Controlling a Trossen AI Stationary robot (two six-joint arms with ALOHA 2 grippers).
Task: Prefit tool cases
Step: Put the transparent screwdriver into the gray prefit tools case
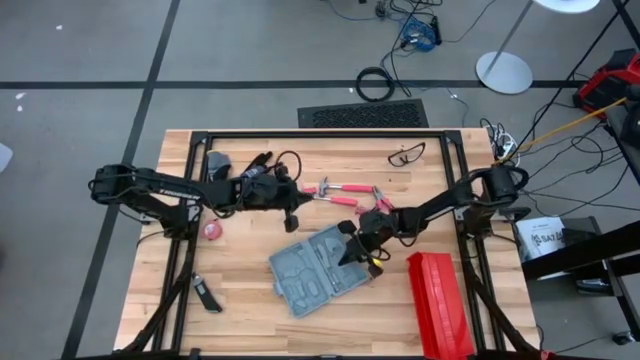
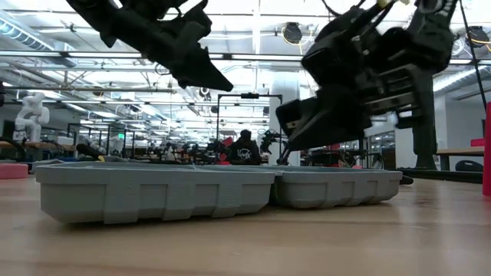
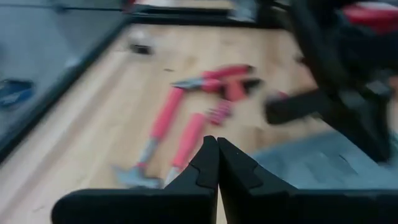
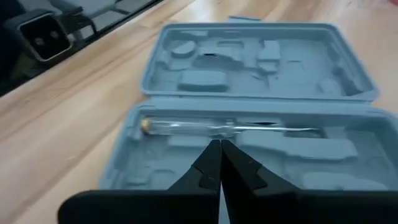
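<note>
The flat blue-grey plastic tool case point(image 1: 322, 268) lay open near the middle of the wooden table point(image 1: 180, 260), looking light, stiff and slick, best taken by its rim. One moulded slot held a clear-handled screwdriver point(image 4: 224, 128); the rest looked empty. The right gripper point(image 1: 352, 252) hung over it and the left gripper point(image 1: 293, 222) nearby, both jaws shut, empty
</note>
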